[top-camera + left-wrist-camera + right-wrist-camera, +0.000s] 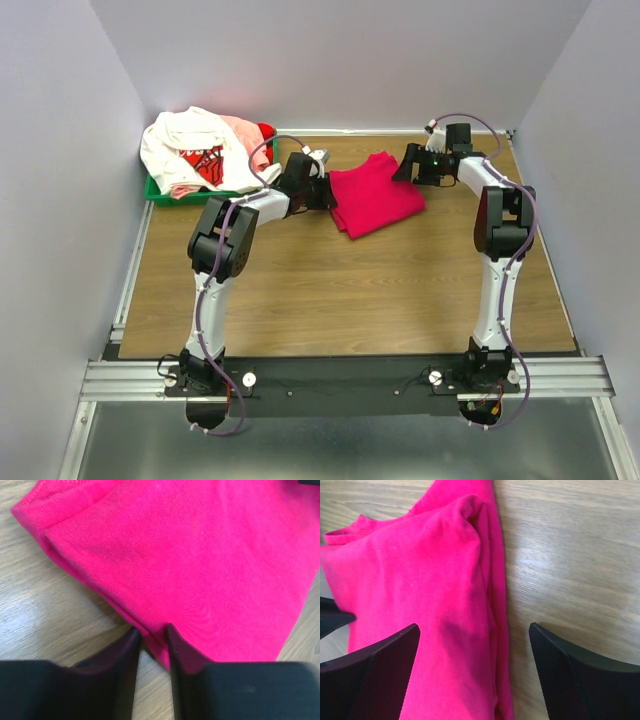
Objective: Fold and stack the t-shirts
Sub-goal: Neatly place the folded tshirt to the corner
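One magenta shirt (375, 195) lies partly folded, left gripper (151, 632) pinching its edge, right gripper (475, 630) spread open over it; the other shirts (200, 150) wait heaped in the tray (160, 192).

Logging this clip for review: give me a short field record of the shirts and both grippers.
magenta t-shirt: partly folded, on wooden table
left gripper: fingers straddle its edge; grip unclear
right gripper: open, at its opposite edge
green tray: holds white printed t-shirt, pink cloth, red cloth, heaped
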You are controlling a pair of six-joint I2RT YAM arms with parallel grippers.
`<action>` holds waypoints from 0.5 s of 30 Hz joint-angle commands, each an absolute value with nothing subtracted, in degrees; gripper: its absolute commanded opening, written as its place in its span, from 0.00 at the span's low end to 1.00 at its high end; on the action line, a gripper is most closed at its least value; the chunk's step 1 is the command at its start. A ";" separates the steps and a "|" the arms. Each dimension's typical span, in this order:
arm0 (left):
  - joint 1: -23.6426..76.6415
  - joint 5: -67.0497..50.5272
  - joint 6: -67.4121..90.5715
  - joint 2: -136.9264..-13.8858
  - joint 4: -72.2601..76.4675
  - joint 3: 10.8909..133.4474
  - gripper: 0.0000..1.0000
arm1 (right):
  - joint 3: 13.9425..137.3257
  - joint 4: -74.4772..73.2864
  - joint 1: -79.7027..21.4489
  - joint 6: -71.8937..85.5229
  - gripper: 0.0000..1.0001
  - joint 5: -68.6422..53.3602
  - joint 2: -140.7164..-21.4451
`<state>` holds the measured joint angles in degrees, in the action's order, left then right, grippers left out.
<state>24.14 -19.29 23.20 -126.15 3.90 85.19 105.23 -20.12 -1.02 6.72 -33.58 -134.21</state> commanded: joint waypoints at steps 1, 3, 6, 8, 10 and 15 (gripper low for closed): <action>24.35 -20.21 22.41 -128.23 2.99 86.75 0.26 | 105.21 -20.92 -0.88 6.94 0.95 -37.96 -138.25; 24.35 -20.39 22.33 -128.50 2.99 86.92 0.19 | 105.29 -21.01 -0.88 7.38 0.90 -39.45 -139.22; 24.35 -20.83 22.41 -128.76 2.99 87.10 0.16 | 104.24 -21.01 -0.97 7.65 0.84 -42.27 -139.57; 24.35 -20.92 22.41 -129.11 2.99 87.45 0.15 | 103.63 -21.01 -1.14 7.65 0.81 -44.28 -139.66; 24.35 -21.36 22.32 -129.20 2.99 87.71 0.12 | 102.75 -21.01 -1.67 7.65 0.73 -44.65 -139.66; 24.43 -21.97 22.15 -128.94 3.69 87.72 0.12 | 102.04 -21.09 -2.63 7.73 0.53 -45.53 -140.10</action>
<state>24.12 -20.43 23.14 -127.66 4.01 86.78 104.20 -17.72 -1.32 7.66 -43.44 -136.53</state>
